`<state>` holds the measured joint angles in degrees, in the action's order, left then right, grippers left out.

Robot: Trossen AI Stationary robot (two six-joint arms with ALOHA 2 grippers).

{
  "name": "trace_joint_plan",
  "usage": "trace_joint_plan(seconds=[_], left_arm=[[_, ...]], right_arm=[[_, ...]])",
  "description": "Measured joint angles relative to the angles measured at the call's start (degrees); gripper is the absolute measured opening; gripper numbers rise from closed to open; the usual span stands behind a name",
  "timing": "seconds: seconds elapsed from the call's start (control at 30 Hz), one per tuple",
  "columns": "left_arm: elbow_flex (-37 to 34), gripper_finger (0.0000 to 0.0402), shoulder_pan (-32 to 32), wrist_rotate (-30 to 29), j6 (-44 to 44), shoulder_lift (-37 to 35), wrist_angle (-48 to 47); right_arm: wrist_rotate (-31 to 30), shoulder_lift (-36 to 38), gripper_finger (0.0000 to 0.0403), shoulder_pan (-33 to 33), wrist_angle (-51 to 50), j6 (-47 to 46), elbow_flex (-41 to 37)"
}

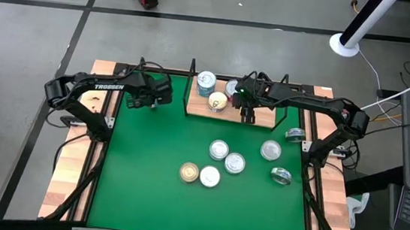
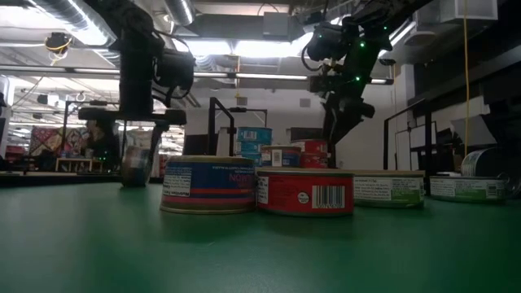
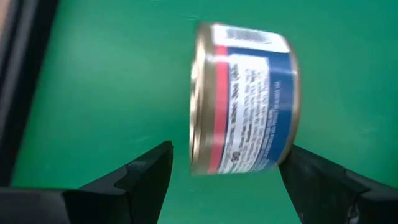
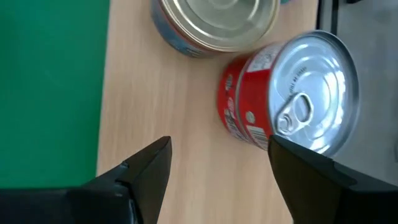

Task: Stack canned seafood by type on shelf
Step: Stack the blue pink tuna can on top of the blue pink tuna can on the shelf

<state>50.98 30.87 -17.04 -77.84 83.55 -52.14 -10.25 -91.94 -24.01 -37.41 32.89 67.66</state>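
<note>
light falls evenly from above in the high view; the green mat (image 1: 155, 163) shows only soft shadows. the low view is dim and backlit: ceiling lights (image 2: 260, 47) glare white and both arms read as silhouettes, the near mat blurred. in the left wrist view the blue tin (image 3: 245, 99) is smeared by blur. the red tin (image 4: 292, 102) lid gleams, sharp.
</note>
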Motion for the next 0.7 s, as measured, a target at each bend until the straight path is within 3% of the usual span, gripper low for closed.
trace_joint_plan(seconds=[0.33,0.7], left_arm=[[0.0,0.028,0.0,-5.06,12.13,0.0,-1.11],[0.0,0.028,0.0,-6.31,21.51,0.0,-0.54]], right_arm=[[0.86,0.0,0.0266,0.0,-0.01,-0.05,0.0],[0.86,0.0,0.0266,0.0,0.0,-0.1,0.0]])
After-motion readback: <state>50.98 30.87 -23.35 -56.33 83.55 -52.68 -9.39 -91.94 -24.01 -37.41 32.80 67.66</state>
